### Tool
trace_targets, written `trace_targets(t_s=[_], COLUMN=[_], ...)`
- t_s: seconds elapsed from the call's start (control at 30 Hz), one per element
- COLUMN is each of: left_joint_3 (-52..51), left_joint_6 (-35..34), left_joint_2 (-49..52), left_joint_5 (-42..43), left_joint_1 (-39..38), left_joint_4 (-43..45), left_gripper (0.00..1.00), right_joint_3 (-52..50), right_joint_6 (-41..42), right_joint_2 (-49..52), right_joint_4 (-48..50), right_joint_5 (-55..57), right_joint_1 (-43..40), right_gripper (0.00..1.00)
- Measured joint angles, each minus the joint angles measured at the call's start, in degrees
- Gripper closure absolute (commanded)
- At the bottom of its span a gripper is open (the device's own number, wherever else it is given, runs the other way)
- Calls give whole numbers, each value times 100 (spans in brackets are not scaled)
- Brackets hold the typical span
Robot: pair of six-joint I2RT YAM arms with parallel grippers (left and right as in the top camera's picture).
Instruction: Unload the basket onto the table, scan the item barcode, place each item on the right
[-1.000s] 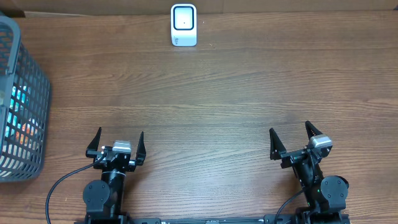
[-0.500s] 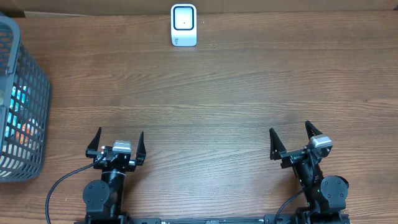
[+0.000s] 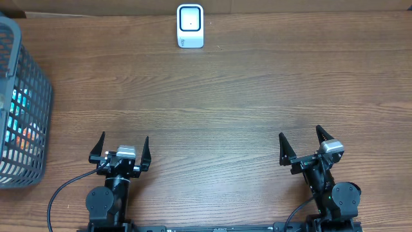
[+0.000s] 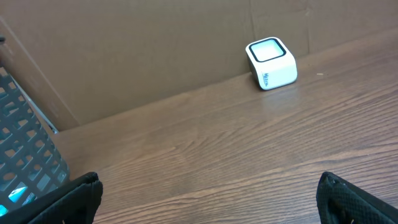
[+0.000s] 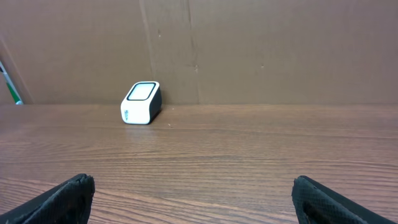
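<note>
Far to the left of the white box-shaped barcode scanner (image 3: 190, 26), and nearer the robot than it, a grey plastic mesh basket (image 3: 26, 96) stands at the edge of the brown wooden table (image 3: 244, 90). Teal and orange items (image 3: 19, 103) show through its mesh wall. What they are is too hidden to tell, and no barcode can be read.

The left gripper (image 3: 123, 143) sits well short of the scanner, on the robot's side of the table and a little to its left. Its jaws are spread wide with only bare wood between them. In the left wrist view one black fingertip (image 4: 78, 198) shows at each lower corner, far apart.

The scanner stands upright at the table's far edge, right against the brown cardboard wall (image 5: 249, 50). Its dark-rimmed window faces up, and nothing lies near it.

The right gripper (image 3: 300, 138) is also well short of the scanner, off to its right on the robot's side. Its jaws gape wide and hold nothing, one dark fingertip (image 5: 68, 198) at each lower corner of the right wrist view.
</note>
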Motion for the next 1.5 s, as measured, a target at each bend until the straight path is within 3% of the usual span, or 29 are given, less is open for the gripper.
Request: trace_targets(t_s=[1.5], left_joint_3=[0], left_joint_6=[304], left_joint_2=[0], left_joint_5=[109], left_joint_1=[0], left_joint_4=[17], left_gripper=[0], right_joint_3=[0], right_joint_6=[0], right_joint_2=[0], right_joint_4=[0], right_joint_5=[0], right_joint_1=[0], right_gripper=[0])
